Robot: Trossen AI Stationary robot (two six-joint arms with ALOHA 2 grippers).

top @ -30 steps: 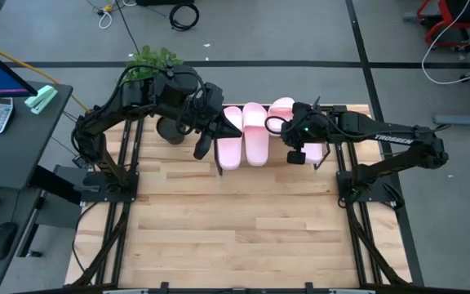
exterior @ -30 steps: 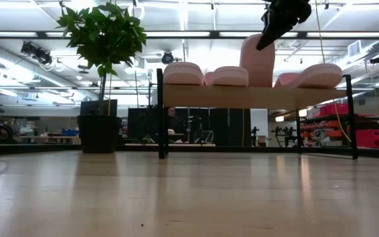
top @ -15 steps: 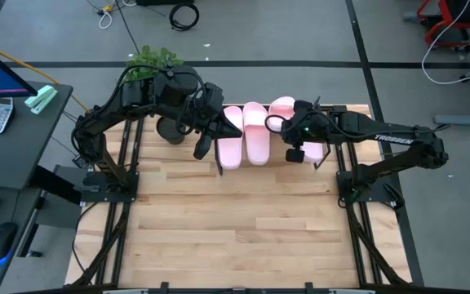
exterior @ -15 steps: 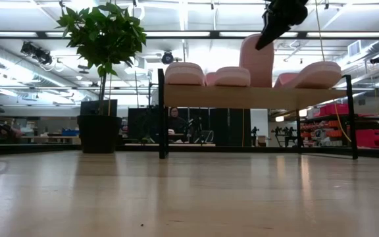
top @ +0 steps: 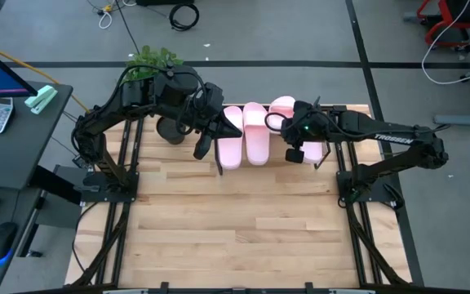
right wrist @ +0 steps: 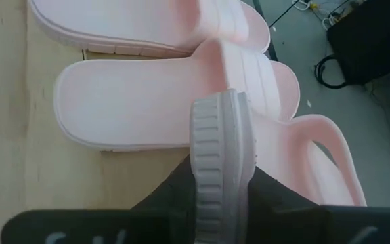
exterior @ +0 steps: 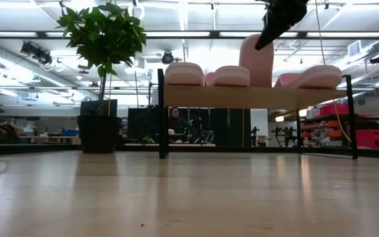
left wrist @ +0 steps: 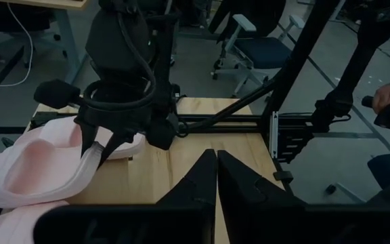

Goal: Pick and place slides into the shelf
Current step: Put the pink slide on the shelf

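Change: I see none since earlier; both arms unmoved.
Right gripper (right wrist: 223,196): fingers clamp third slide (right wrist: 223,156) edgewise, upright over shelf (exterior: 255,97).
Left gripper (left wrist: 216,177): fingers closed, empty, at shelf's 9 o'clock.

Even overhead light fills the high view, leaving only soft, short shadows under the arms on the pale wood surface (top: 219,229). The low view is backlit: bright ceiling strip lights (exterior: 183,33) glare behind the shelf (exterior: 255,97), the plant (exterior: 104,39) reads dark, and the near surface is blurred and shiny. In the right wrist view the slides (right wrist: 168,102) look washed out and the nearest edge soft.
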